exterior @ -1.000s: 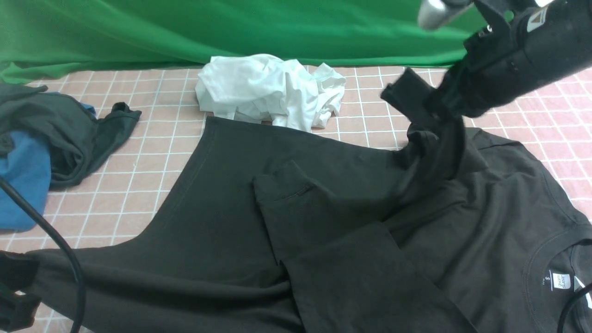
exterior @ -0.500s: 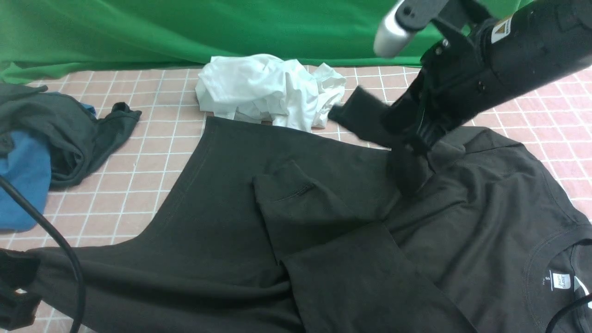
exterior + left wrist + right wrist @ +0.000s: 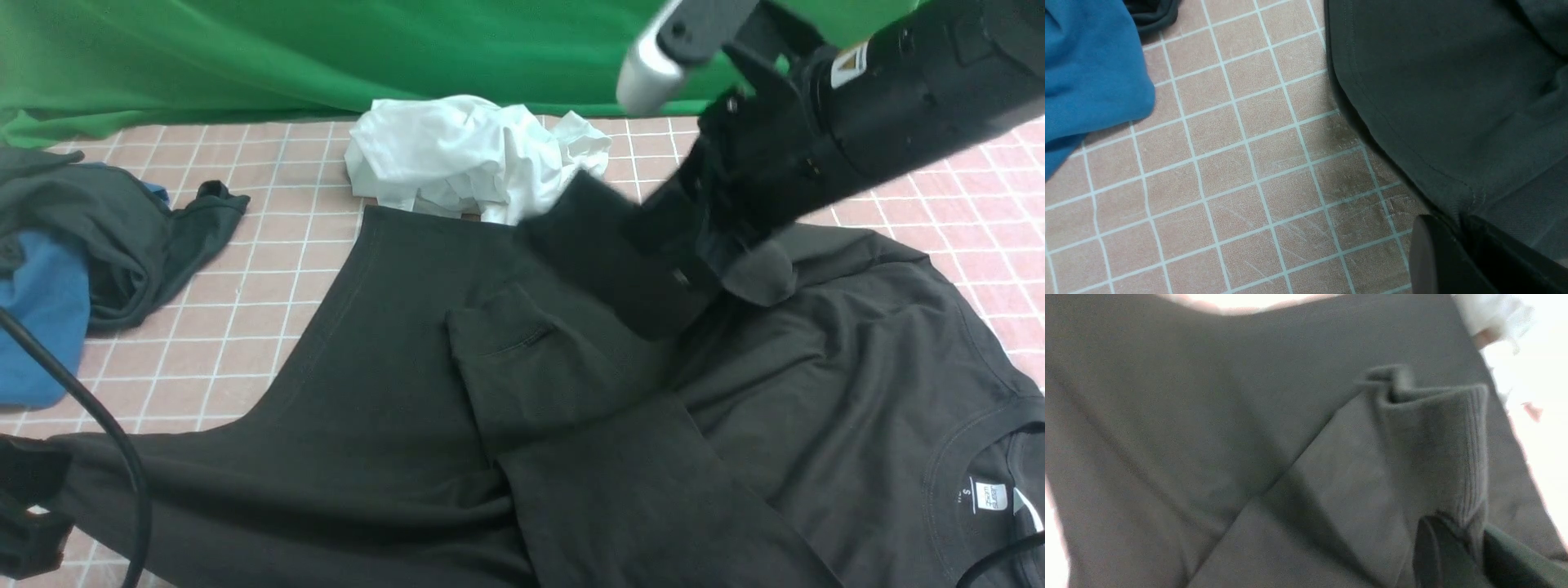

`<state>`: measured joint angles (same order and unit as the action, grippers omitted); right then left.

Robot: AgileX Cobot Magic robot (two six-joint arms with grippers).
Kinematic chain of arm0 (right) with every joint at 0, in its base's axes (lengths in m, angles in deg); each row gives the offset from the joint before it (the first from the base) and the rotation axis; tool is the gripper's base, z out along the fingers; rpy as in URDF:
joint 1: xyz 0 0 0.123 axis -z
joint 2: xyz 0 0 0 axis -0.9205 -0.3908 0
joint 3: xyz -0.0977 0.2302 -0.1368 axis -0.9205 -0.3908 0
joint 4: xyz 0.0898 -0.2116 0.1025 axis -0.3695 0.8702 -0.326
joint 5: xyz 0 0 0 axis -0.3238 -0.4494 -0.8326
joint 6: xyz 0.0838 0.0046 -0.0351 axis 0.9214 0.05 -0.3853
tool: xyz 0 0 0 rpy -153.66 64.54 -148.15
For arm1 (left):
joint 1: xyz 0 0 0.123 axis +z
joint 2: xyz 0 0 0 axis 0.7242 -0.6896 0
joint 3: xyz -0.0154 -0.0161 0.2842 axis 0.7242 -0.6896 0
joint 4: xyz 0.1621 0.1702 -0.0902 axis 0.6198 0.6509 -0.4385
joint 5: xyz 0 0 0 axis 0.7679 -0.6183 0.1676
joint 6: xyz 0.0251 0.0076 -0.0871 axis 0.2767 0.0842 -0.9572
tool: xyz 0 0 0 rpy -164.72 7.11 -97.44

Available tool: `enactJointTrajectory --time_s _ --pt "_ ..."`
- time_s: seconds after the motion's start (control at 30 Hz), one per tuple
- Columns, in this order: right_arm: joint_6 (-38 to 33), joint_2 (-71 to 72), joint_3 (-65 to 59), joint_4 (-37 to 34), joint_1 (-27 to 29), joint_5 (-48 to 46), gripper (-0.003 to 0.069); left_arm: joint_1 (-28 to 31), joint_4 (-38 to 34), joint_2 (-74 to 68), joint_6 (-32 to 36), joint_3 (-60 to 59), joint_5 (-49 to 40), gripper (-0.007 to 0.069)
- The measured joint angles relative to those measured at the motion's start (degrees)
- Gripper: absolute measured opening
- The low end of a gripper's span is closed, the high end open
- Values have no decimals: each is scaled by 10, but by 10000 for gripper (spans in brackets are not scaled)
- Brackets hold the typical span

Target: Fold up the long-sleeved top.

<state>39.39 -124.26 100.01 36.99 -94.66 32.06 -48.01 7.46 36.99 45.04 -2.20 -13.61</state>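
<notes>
The long-sleeved top [image 3: 392, 392], plain black-brown, lies spread over most of the pink gridded table. One sleeve [image 3: 531, 359] lies folded across its body. My right gripper [image 3: 694, 261] hovers over the top's far side, shut on the other sleeve's ribbed cuff [image 3: 1470, 457], which hangs lifted over the body. In the right wrist view the cuff is pinched in the right gripper [image 3: 1470, 539]. My left gripper [image 3: 1455, 228] is shut on the top's stitched hem [image 3: 1372, 110] at the near left corner; in the front view the left gripper [image 3: 24, 514] sits at the frame's bottom left.
A crumpled white garment [image 3: 473, 159] lies just beyond the top's far edge. A blue shirt [image 3: 37, 310] and a dark greenish-grey garment [image 3: 106, 229] are heaped at the left. A green backdrop [image 3: 326, 49] closes the far side. A black cable [image 3: 106, 441] curves over the near left.
My right gripper has carried the sleeve cuff leftward and lower, over the top's body. The left gripper and the rest of the top have stayed put.
</notes>
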Motion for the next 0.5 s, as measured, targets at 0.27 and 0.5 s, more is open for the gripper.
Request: enactJointTrajectory --time_s 0.27,0.5 --pt "17 0 0 -10 -26 6 64 0 -1 0 0 0 0 35" --pt "31 0 0 -17 -68 -89 113 0 -2 0 0 0 0 35"
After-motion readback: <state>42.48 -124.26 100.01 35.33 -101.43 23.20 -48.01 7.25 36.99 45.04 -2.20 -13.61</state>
